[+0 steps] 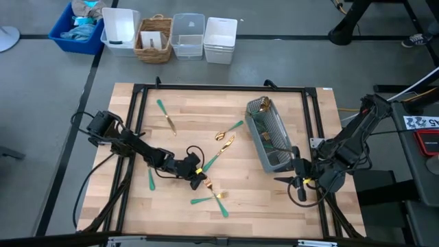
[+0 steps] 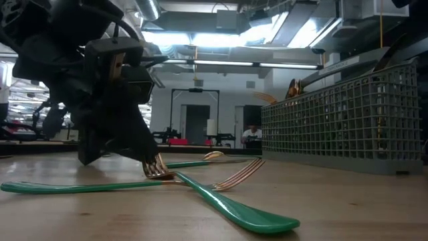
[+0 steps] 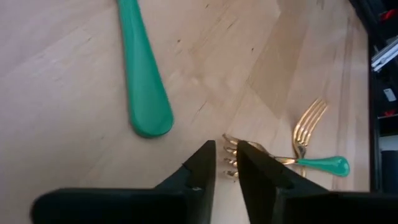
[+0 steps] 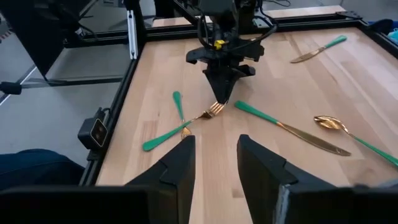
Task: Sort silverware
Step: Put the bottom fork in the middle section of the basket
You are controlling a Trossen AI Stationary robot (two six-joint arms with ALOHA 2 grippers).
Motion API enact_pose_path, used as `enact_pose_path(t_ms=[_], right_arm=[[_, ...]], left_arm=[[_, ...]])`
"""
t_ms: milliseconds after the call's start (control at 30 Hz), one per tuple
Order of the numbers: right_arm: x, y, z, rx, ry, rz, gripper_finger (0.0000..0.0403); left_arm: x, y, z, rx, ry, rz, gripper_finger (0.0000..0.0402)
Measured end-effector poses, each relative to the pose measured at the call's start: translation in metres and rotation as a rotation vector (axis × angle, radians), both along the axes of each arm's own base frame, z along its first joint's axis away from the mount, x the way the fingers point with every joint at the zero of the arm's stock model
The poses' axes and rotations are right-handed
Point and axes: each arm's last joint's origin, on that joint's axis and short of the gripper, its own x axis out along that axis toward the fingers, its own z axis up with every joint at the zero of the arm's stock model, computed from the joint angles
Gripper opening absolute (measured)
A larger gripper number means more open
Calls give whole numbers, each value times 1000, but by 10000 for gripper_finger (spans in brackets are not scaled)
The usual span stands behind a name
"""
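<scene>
Gold heads and slim teal handles are seen across the wooden table [image 1: 274, 206]. Two crossed forks [image 1: 218, 197] lie near the front edge, one fork's tines [image 3: 231, 159] right under the left tool [image 1: 199, 182]. A knife [image 1: 165, 115] is laid toward the back left, a spoon [image 1: 228, 130] and another knife [image 1: 218, 154] are laid mid-table, and more pieces are stood in the grey mesh caddy [image 1: 269, 134] toward the right edge. The left arm is stretched low from the left edge, its tool tipped down onto the tines, fingers [image 3: 200, 167] narrowed around them, almost together. The right tool [image 1: 300, 184] is held beside the caddy's front end, fingers apart, nothing gripped.
</scene>
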Motion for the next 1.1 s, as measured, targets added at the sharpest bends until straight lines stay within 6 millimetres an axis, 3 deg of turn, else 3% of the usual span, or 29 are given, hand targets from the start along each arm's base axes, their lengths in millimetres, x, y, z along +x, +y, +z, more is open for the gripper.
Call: enact_pose_path(t_ms=[167,600,867,1100], right_arm=[[1,1,0,3,-3,0,119],[1,1,1,7,-7,0,119],[-8,-9,12,47,-50,4,119],[-13,-18,20,6,-96,5,119]], left_arm=[[1,-1,-2,-9,3,-8,7],[9,-5,12,-83,-162,-32,1],[23,-4,44,-107,-470,-16,1],[67,25,94,234,-690,29,0]])
